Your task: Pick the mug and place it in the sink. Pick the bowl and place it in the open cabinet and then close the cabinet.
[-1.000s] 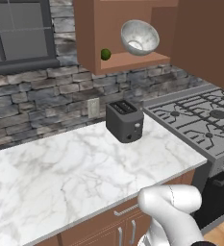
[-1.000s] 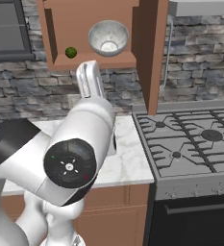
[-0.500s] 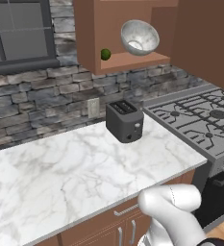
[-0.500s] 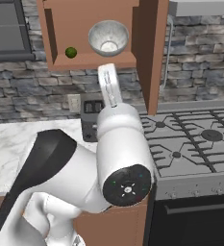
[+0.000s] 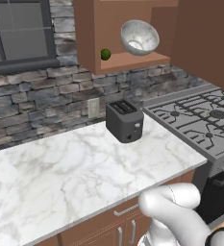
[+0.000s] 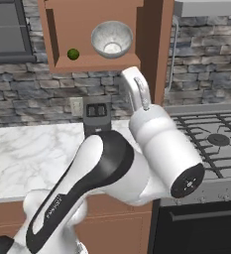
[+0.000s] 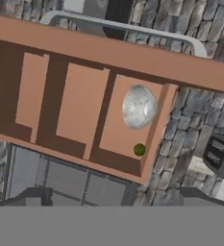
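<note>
Though lodged on the bottom shelf of the open cabinet (image 5: 87,38), tipped with its mouth toward the room and just beside a small green fruit (image 5: 105,54), looks far from settled flat, the bowl (image 5: 139,37): rigid, mottled like stone, probably fairly heavy for its width, smooth-walled, and liable to rock or roll if jarred. Needs no new grip by the look of it, only a gentle close behind it. Leaves the door (image 6: 152,44) as the piece to handle: stands swung out nearly edge-on at the right of the opening, flat reddish-brown wood, stiff, hinged on that right side, likely light to swing and unlikely to flex or mark. Carries a long vertical silver bar handle (image 6: 174,49) on the outer face, turned toward the stove side; thin, smooth and probably slippery in a pinch. Seems better pushed than clamped: flat contact on the outer face near the free edge, well away from the hinge, eased round slowly and stopped softly so as not to shake the shelf. Shows the jaws spread wide and holding nothing, dark tips low in the hand view, pointed at the cabinet and well apart from both door and bowl. Below the cabinet, places a dark toaster (image 5: 125,121) on the marble counter (image 5: 60,173) against the stone wall (image 5: 36,91), with a gas stove (image 5: 200,120) just to the right of the counter, beneath the swung door. Warrants a path that comes in from the stove side, above the burners.
</note>
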